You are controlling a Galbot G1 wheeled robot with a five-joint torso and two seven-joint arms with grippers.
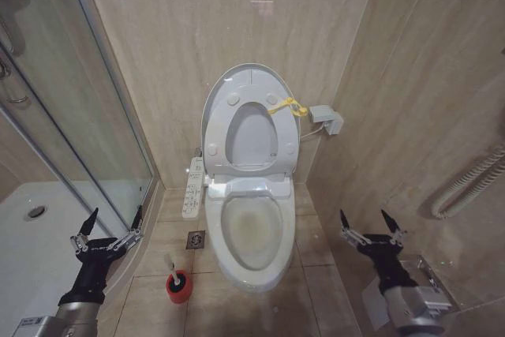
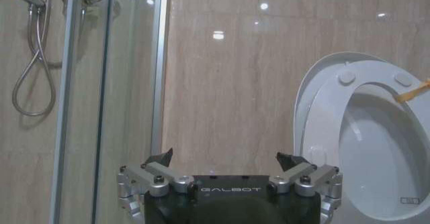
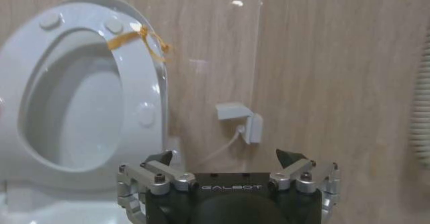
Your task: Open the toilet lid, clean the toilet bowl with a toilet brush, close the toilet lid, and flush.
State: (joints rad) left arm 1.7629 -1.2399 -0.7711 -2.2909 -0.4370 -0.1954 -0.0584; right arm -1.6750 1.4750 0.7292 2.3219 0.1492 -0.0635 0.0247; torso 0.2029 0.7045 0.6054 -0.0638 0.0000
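Lid already up: the toilet lid (image 1: pixel 229 88) leans upright on the back wall w/ the ring seat (image 1: pixel 251 138) raised against it, yellow strap (image 1: pixel 287 106) tied at its edge, at approx 3 o'clock on the oval. Toilet bowl (image 1: pixel 251 236) sits centre, open, yellowish stain inside, control panel (image 1: pixel 192 187) off its 9 o'clock side. Toilet brush (image 1: pixel 172 266) stands in the red holder (image 1: pixel 178 286) on the floor at approx 8 o'clock from the bowl, beside the floor drain (image 1: pixel 196 239). Left gripper (image 1: pixel 108 228) hovers at approx 10 o'clock from the holder, near but apart, jaws spread wide, nothing in them; right gripper (image 1: pixel 371 228) hangs at the bowl's 3 o'clock, by the wall, likewise spread and empty. Handling, as judged: brush looks light, thin stiff plastic handle, prob slick and narrow, so pinch high on the handle top, where it's clear of the holder, and lift straight up or the light holder may tip or come along. Lid is broad glossy plastic, hinged, slippery on the face; the strap or rim edge is the better hold. Bowl is fixed ceramic, hard, no grip needed.
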